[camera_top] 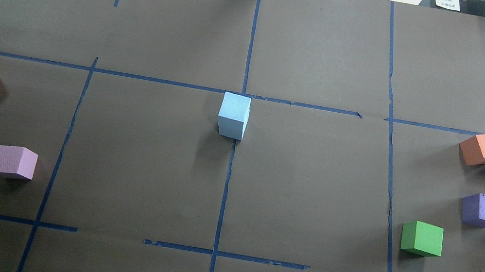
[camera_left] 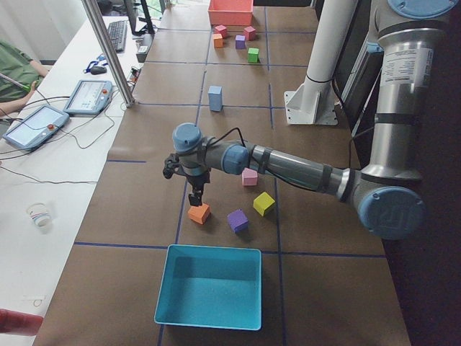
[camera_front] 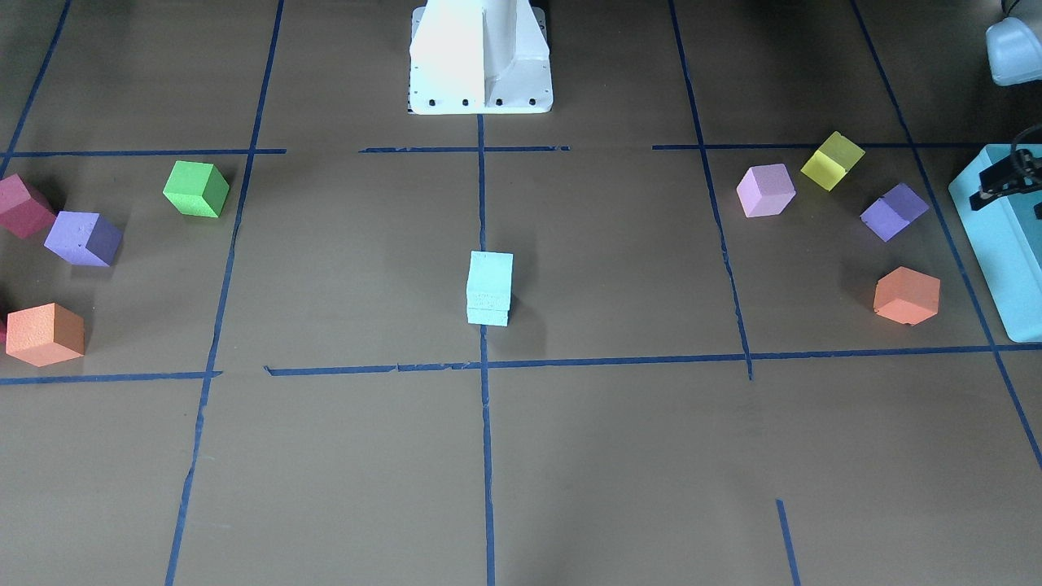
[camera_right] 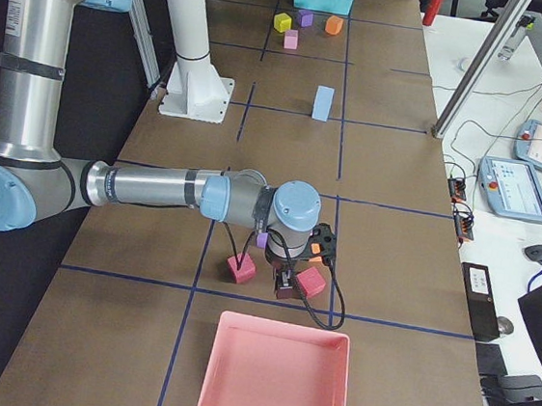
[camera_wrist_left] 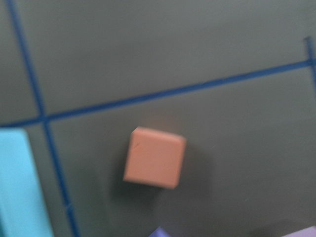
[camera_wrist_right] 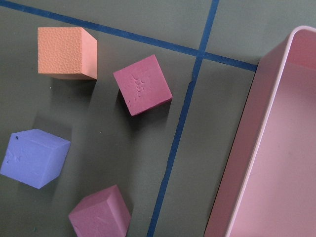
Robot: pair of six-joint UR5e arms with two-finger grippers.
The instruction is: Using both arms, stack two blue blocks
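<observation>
The two blue blocks [camera_front: 489, 289] stand stacked, one on the other, at the table's middle on the blue tape line. The stack also shows in the overhead view [camera_top: 233, 116] and in both side views [camera_left: 215, 98] [camera_right: 323, 102]. My left gripper [camera_left: 196, 200] hangs far from it, high above an orange cube [camera_left: 199, 213]; only a black part of it shows at the front view's right edge [camera_front: 1005, 175]. My right gripper [camera_right: 287, 284] hangs high above red cubes at the other end. I cannot tell whether either gripper is open or shut. No fingers show in the wrist views.
A teal box [camera_left: 209, 287] lies by the left arm's cubes, a pink tray [camera_right: 274, 378] by the right arm's. Orange, purple, pink, yellow, green and red cubes lie scattered at both table ends. The white pedestal [camera_front: 480, 57] stands behind the stack.
</observation>
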